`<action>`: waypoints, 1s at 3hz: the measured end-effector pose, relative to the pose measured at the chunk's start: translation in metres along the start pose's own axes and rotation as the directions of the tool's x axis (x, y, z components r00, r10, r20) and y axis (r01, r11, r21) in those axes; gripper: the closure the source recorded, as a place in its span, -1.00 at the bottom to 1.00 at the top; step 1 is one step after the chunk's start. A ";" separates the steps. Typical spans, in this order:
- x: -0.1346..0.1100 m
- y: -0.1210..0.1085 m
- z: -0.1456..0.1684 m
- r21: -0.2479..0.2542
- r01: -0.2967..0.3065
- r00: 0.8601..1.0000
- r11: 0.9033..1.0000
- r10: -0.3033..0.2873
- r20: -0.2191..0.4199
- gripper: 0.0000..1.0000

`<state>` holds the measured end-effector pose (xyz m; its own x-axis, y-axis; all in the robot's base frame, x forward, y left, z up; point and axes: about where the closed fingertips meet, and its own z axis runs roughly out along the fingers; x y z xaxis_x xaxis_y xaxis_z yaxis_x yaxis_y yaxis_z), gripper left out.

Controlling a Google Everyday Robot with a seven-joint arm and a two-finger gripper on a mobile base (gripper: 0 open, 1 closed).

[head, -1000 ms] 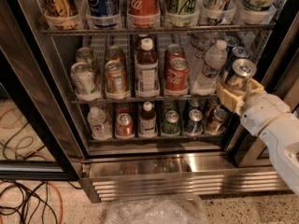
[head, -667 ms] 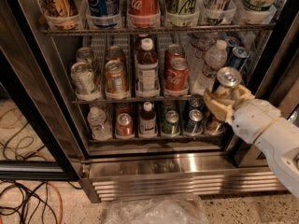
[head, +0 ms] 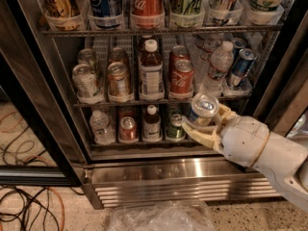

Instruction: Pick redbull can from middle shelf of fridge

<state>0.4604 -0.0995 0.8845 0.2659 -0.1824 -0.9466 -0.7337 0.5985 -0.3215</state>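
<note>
The pick looks largely done: the redbull can (head: 204, 109) sits clamped between the fingers of the gripper (head: 208, 122), tilted, silver top showing. It hangs off the middle shelf (head: 130, 101), near side, in front of the lower rack at the right of the fridge (head: 144, 173). What seems left is carrying it clear. A second slim blue can (head: 240, 67) stands on the middle shelf's right end beside a water bottle (head: 217, 67). Room is open toward the near side and left; the dark door frame (head: 284, 88) is close on the right, the steel grille (head: 183, 192) lies below, and a plastic bag (head: 163, 218) lies on the floor.
</note>
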 end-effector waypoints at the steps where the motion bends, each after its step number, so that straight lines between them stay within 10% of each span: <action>1: -0.022 0.040 0.012 -0.139 0.044 0.998 0.989 -0.038 0.048 1.00; 2: -0.039 0.069 0.020 -0.269 0.071 0.996 0.960 -0.055 0.067 1.00; 3: -0.041 0.074 0.020 -0.288 0.073 0.996 0.955 -0.053 0.075 1.00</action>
